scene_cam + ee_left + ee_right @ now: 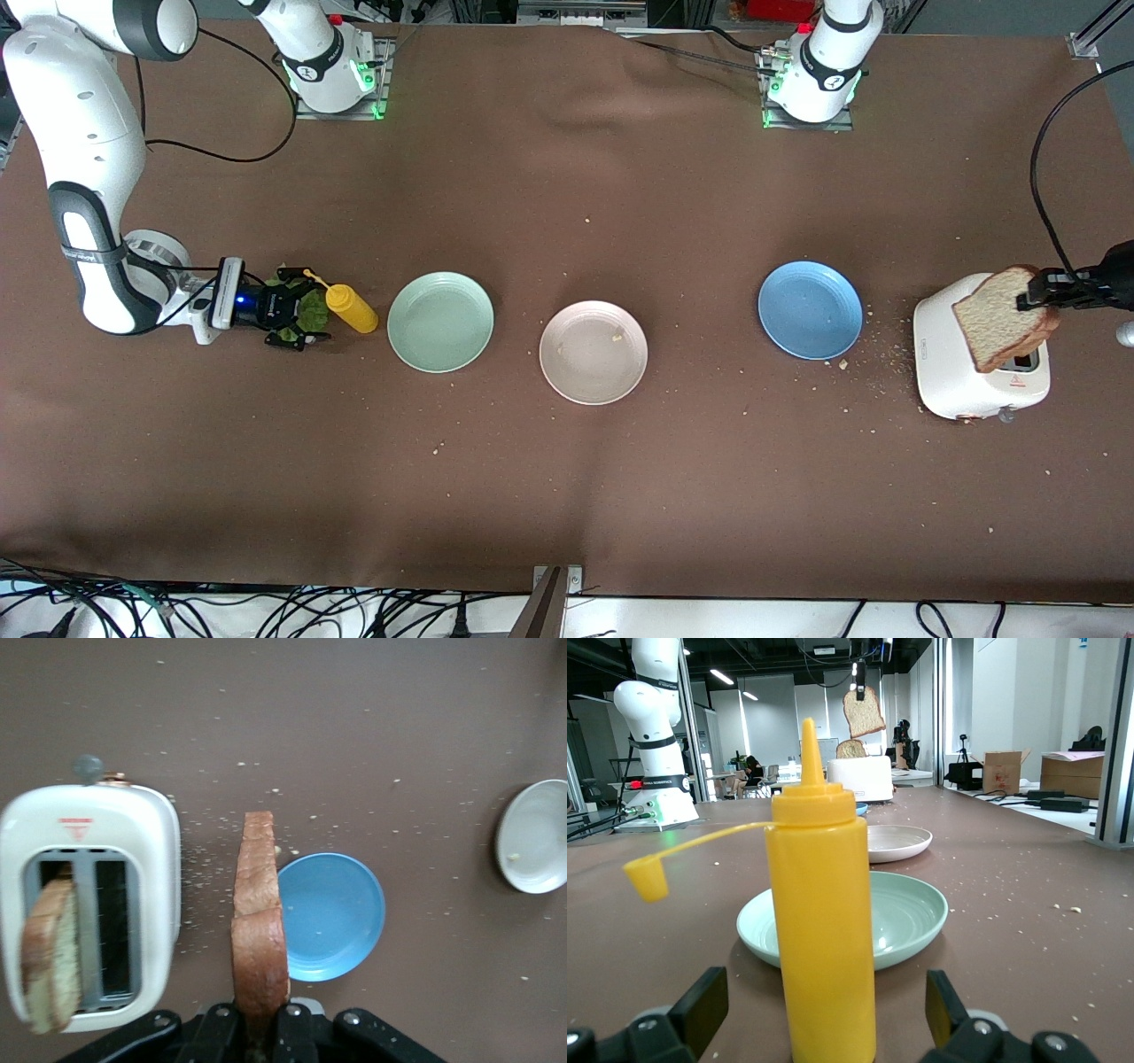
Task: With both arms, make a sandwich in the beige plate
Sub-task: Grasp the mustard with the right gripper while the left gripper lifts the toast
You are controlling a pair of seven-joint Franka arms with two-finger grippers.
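We saw the left end effector up in the air over the white two-slot toaster at the left arm's end of the table, its black fingers pinching a square slice of white bread by its crust edge. In the left wrist view the held slice hung edge-on from the fingers, and a second bread slice stood in one toaster slot. The left arm came in from the table's edge, wrist pointing nearly straight down.

The right arm bent down low at its own end of the table, forearm near horizontal, with the right end effector down by the table surface. Its fingers were spread wide on either side of an upright yellow plastic squeeze bottle, not touching it, cap dangling on its strap. A crinkled green lettuce leaf lay under that end effector.

The small round beige plate sat mid-table holding only a crumb, between the pale mint-green plate and the blue plate. Crumbs dotted the brown tablecloth near the toaster.
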